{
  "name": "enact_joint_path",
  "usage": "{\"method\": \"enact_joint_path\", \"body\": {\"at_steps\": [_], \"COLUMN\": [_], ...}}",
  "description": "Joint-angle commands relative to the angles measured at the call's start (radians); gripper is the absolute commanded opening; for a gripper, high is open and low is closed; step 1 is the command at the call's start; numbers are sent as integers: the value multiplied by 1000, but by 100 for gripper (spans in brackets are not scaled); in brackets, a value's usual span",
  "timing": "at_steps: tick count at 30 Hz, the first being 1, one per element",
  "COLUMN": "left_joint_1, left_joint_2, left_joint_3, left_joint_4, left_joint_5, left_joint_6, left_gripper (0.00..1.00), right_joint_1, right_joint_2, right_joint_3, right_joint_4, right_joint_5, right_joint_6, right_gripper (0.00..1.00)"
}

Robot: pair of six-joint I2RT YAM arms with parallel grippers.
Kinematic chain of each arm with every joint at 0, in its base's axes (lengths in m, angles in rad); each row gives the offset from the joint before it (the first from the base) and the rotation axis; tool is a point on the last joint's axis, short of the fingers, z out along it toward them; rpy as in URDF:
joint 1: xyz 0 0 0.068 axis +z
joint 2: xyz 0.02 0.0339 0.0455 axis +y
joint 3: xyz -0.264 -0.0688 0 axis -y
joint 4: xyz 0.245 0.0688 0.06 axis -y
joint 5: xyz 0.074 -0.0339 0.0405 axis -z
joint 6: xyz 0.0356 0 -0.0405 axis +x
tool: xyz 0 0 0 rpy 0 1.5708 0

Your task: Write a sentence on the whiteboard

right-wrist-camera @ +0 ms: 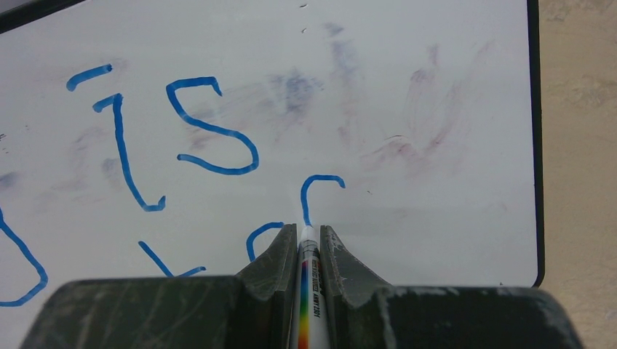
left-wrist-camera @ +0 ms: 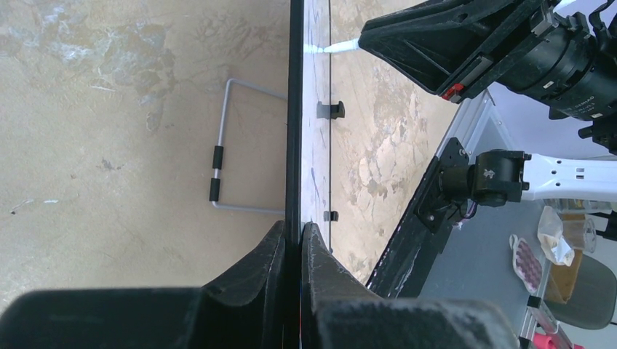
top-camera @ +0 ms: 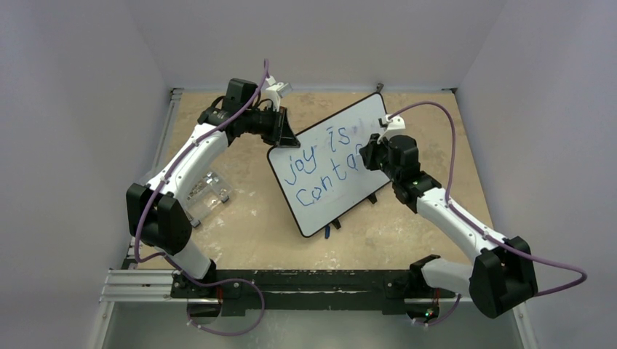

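Observation:
The whiteboard stands tilted mid-table, white with a thin black frame. The sentence in blue marker reads "joy is" above "conta" plus a part-drawn letter. My left gripper is shut on the board's upper-left edge; the left wrist view shows the frame edge-on between its fingers. My right gripper is shut on a white marker with a rainbow stripe. Its tip touches the board at the foot of a blue curved stroke, below the "is".
A clear plastic box lies left of the board. A marker cap lies by the board's near corner. The board's wire stand rests on the tan tabletop behind it. Faint purple smudges mark the board's right part.

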Motion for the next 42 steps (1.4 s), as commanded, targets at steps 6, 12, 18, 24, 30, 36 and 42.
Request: {"method": "enact_joint_path", "body": {"at_steps": [6, 12, 18, 24, 30, 36, 42], "left_joint_1": [-1, -1, -1, -1, -1, -1, 0], "left_joint_2": [-50, -51, -51, -55, -55, -56, -56], "left_joint_3": [11, 12, 12, 12, 13, 14, 12], "left_joint_4": [43, 43, 44, 43, 44, 43, 44], "left_joint_5": [-32, -32, -30, -32, -32, -32, -31], "left_joint_6": [72, 72, 72, 72, 74, 74, 72], "left_gripper": [0, 0, 0, 0, 0, 0, 0], "right_joint_1": [3, 3, 3, 2, 3, 3, 3], "right_joint_2": [19, 38, 71, 97, 90, 47, 7], "right_joint_3": [42, 104, 158, 196, 172, 103, 41], "right_joint_4": [-31, -51, -47, -49, -50, -48, -50], "right_joint_5": [101, 139, 131, 129, 121, 104, 85], "right_joint_6": [-7, -33, -40, -44, -39, -24, -6], "right_gripper": [0, 0, 0, 0, 0, 0, 0]}}
